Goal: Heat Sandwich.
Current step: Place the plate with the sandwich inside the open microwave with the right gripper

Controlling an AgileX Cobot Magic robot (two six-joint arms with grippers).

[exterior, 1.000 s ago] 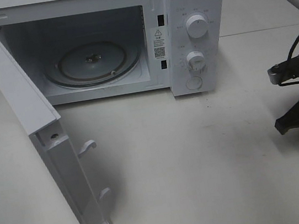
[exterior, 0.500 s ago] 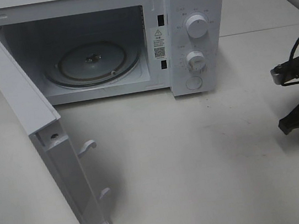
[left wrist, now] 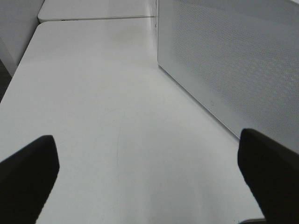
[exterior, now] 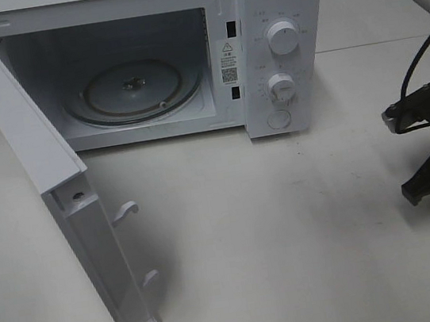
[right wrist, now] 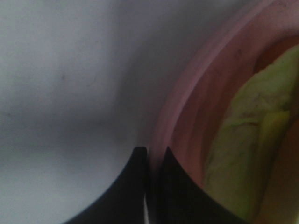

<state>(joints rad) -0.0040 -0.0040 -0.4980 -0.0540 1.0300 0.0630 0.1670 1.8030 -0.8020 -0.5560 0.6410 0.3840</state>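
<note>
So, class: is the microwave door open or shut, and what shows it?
Open. The door stands swung out to the left, and the glass turntable inside is in plain view.

Microwave front: warning-triangle sticker, QR code; wording illegible.

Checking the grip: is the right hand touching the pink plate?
Touching: right wrist view shows the right hand shut on the pink plate rim.
</note>
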